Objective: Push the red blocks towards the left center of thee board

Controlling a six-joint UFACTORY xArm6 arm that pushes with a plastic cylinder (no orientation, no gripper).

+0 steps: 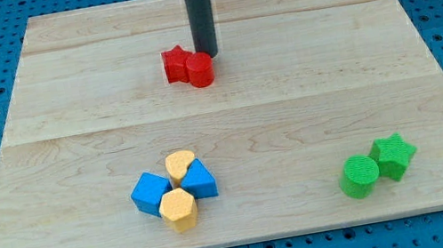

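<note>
Two red blocks sit together in the upper middle of the wooden board (65, 105): a red star-shaped block (176, 63) on the view's left and a red cylinder (201, 69) touching it on the right. My tip (208, 54) stands just behind and to the right of the red cylinder, touching or nearly touching its top-right edge. The dark rod rises straight up from there to the view's top.
A cluster of two blue blocks (151, 192) (200, 180) and two yellow blocks (180, 164) (178, 210) lies at the bottom centre-left. A green cylinder (359, 176) and a green star block (392, 156) lie at the bottom right.
</note>
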